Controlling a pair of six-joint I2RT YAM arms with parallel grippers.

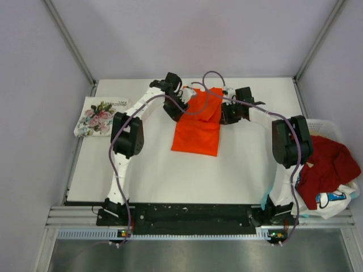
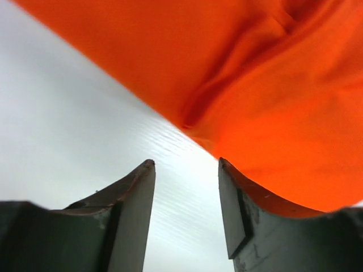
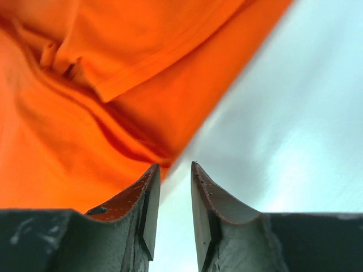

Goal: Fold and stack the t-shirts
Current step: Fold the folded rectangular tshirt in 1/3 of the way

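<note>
The orange t-shirt (image 1: 197, 126) lies mid-desk, partly folded, its near hem flat. It looks light, limp and slack, best pinched at the near corners. The left gripper (image 2: 187, 198) and right gripper (image 3: 174, 192) sit midway along its side edges, jaws open, empty.

Even, bright, diffuse light fills the overhead view, with only soft, faint shadows on the bench (image 1: 153, 170). Both wrist views are blurred up close: the orange-red t-shirt (image 2: 272, 85) glows saturated, and the pale surface behind it washes out toward glare.
</note>
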